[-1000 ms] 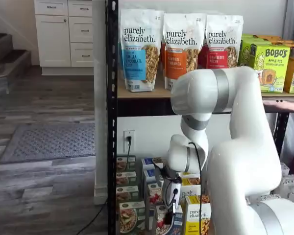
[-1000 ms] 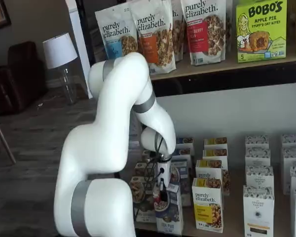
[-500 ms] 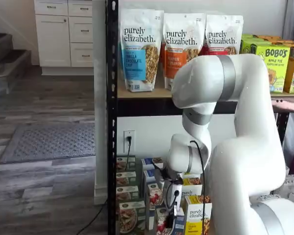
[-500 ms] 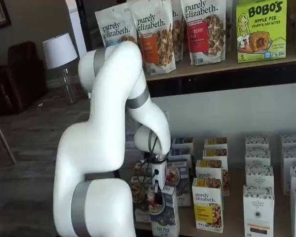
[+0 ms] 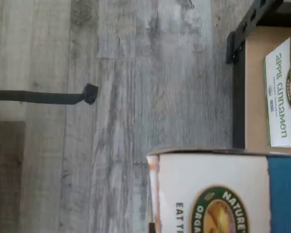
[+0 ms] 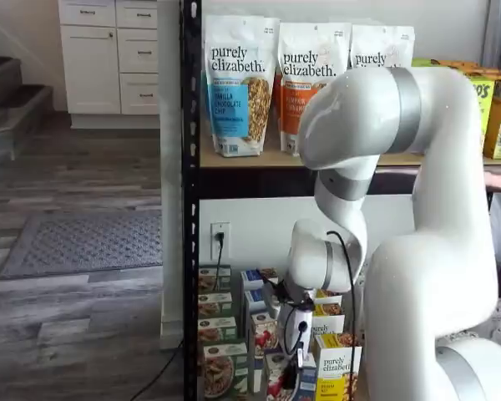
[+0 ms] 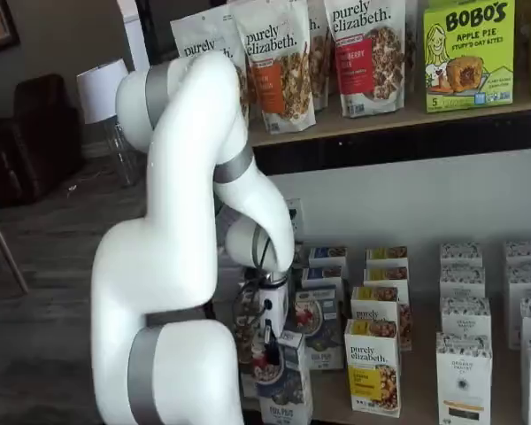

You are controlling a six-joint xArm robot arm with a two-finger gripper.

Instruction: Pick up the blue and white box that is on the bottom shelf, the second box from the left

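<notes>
The blue and white box hangs from my gripper, whose black fingers are closed on its top edge. It is out in front of the row on the bottom shelf. In a shelf view the gripper and the box sit low, partly cut off by the frame edge. In the wrist view the box's white top with a round seal fills the near part, held over the grey wood floor, away from the shelf board.
A green apple cinnamon box lies on the shelf beside the black rack post. A yellow purely elizabeth box and white boxes stand to the right. More blue boxes stand behind. Granola bags fill the upper tier.
My arm has drawn back from the shelf with the blue and white box in the gripper. The box has moved out of its row, toward the rack's front edge and over the floor.
</notes>
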